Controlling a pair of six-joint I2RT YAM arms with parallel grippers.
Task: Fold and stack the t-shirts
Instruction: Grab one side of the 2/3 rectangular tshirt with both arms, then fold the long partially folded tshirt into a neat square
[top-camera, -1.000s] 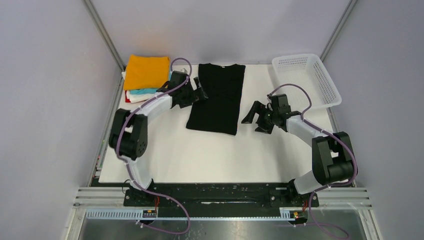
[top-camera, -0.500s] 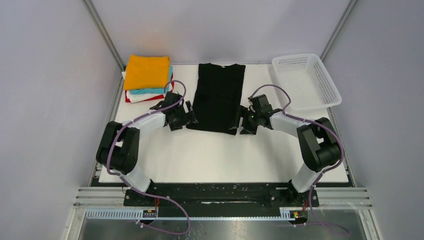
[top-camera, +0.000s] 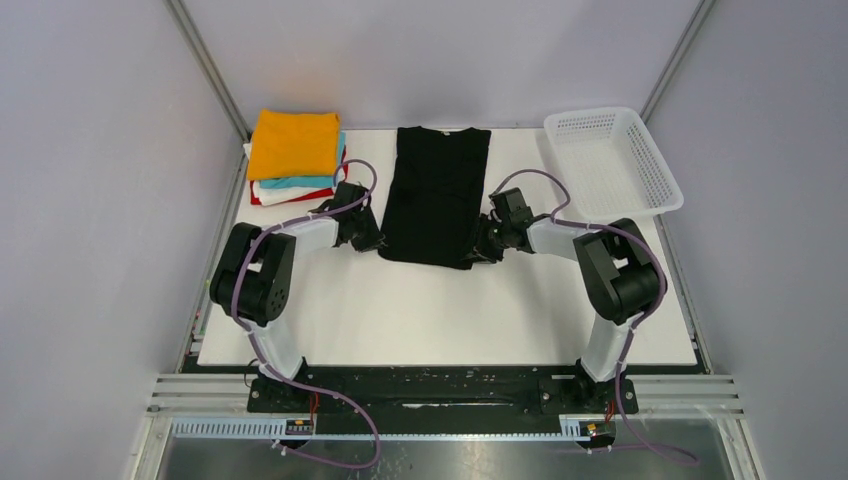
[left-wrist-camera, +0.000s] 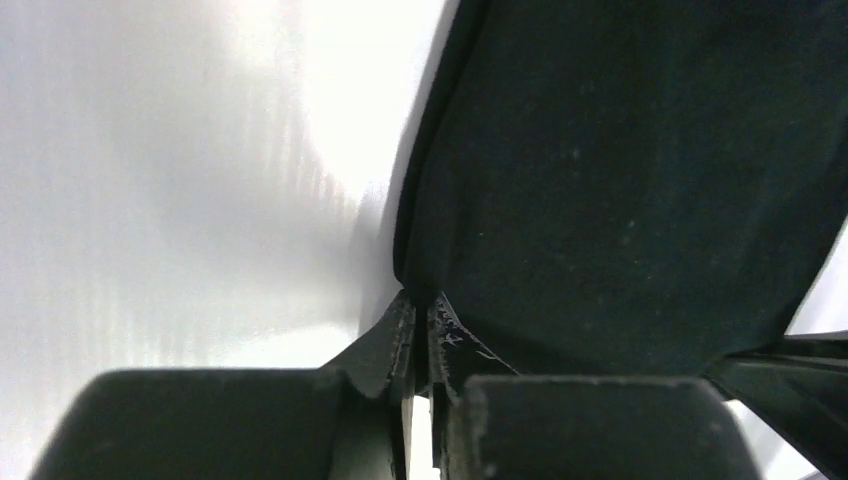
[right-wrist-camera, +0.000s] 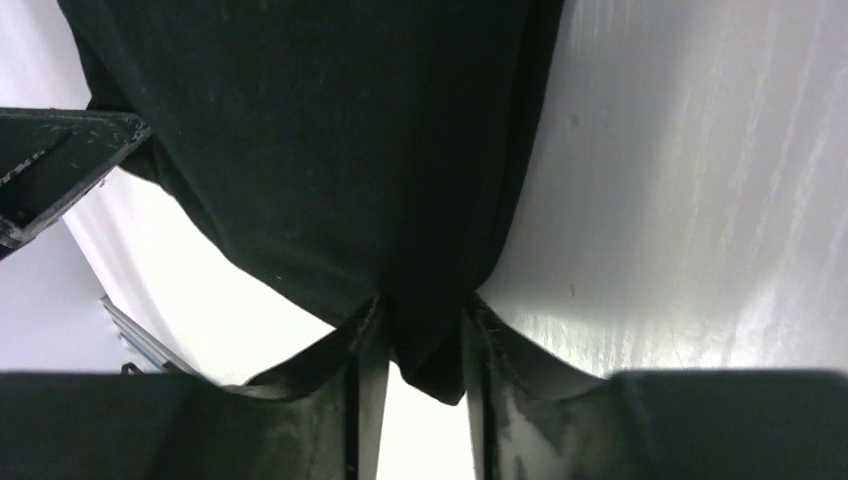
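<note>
A black t-shirt (top-camera: 435, 195), folded into a rectangle, lies flat on the white table (top-camera: 440, 310), collar toward the far edge. My left gripper (top-camera: 372, 243) sits at its near-left corner. In the left wrist view that gripper (left-wrist-camera: 420, 298) is shut on the hem of the black cloth (left-wrist-camera: 620, 180). My right gripper (top-camera: 478, 250) sits at the near-right corner, and its jaws (right-wrist-camera: 424, 305) are closing on a bunch of the black cloth (right-wrist-camera: 330, 130). Folded t-shirts (top-camera: 295, 155) are stacked at the far left: orange on top, then turquoise, white and red.
A white mesh basket (top-camera: 590, 114) stands at the far right corner of the table. Metal frame posts rise at both far corners. The near half of the table is bare white surface.
Both arms moved down to the black t-shirt's near corners. The left gripper went from wide open to closed on the cloth; the right one is still closing.
</note>
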